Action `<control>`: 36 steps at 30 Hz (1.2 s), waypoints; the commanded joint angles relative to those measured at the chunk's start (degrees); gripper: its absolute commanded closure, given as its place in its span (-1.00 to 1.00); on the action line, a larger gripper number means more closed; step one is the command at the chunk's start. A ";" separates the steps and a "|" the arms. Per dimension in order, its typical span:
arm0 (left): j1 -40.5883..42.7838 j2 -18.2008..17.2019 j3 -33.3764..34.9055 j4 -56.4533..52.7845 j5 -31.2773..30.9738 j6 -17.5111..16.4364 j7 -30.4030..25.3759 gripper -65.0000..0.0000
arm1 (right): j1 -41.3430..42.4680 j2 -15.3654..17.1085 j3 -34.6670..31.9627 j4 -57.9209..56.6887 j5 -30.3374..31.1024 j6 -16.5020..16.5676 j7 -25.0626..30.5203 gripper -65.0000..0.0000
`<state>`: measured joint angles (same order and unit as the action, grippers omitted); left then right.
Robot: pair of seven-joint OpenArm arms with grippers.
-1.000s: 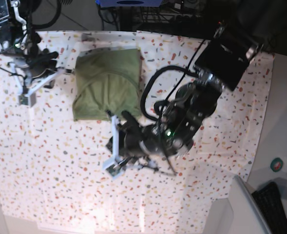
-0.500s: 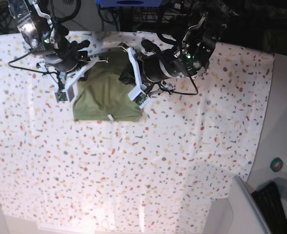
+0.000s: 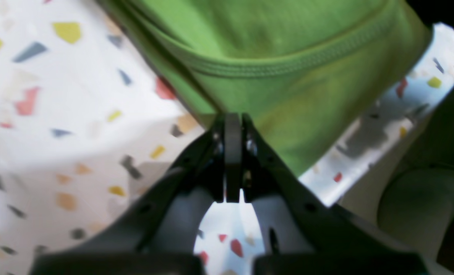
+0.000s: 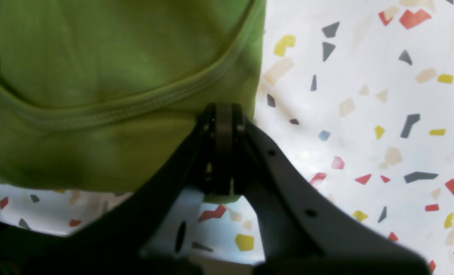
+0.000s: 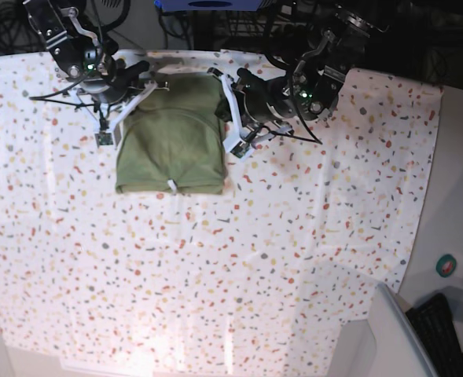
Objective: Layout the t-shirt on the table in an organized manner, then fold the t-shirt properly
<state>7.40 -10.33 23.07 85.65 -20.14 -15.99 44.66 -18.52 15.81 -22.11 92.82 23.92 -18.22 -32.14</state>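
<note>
Now at far edge of table [image 5: 310, 259], both arms over t-shirt [image 5: 172, 137]. Left gripper [image 3: 232, 126] pressed together, pinching an olive-green fabric edge; just ahead of its tips, a stitched hem running across, folded layers above; speckled cloth to either side and below the fingers. Right gripper [image 4: 223, 114] likewise clamped shut on the garment's edge, green cloth ahead and to one side, a hem seam curving just past the tips, bare flecked table on the other side. Seen from base: left gripper [image 5: 229, 118] at one far corner of the folded shirt, right gripper [image 5: 117, 106] at the other far corner. Shirt lying as a compact rectangle between the two grippers, extending toward the near side; small white tag [image 5: 170, 185] at its near edge. Both near corners flat on the cloth.
</note>
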 commanded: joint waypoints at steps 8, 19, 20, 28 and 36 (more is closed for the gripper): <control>1.52 -1.06 -3.95 10.31 -1.44 -0.14 -0.40 1.00 | -3.85 1.20 0.70 13.51 0.12 -0.46 0.54 1.00; 4.78 -0.53 1.68 8.38 -0.83 -0.14 -0.58 1.00 | -3.76 0.93 0.17 10.26 0.12 -0.55 0.62 1.00; 4.78 -0.53 1.85 7.23 -0.83 -0.14 -0.66 1.00 | -3.67 0.49 0.17 8.94 0.12 -0.55 0.71 1.00; 4.43 -0.71 1.24 3.36 -0.83 -0.14 -0.66 1.00 | -2.36 -0.74 0.17 3.32 0.12 -0.46 0.98 1.00; 15.06 -6.16 -5.27 19.63 -1.35 -0.14 -0.31 1.00 | -12.90 3.83 4.83 19.40 0.12 -0.46 0.54 1.00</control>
<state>22.26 -16.47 17.65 104.66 -20.97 -15.81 44.25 -31.42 19.29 -17.32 111.50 23.77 -18.72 -32.14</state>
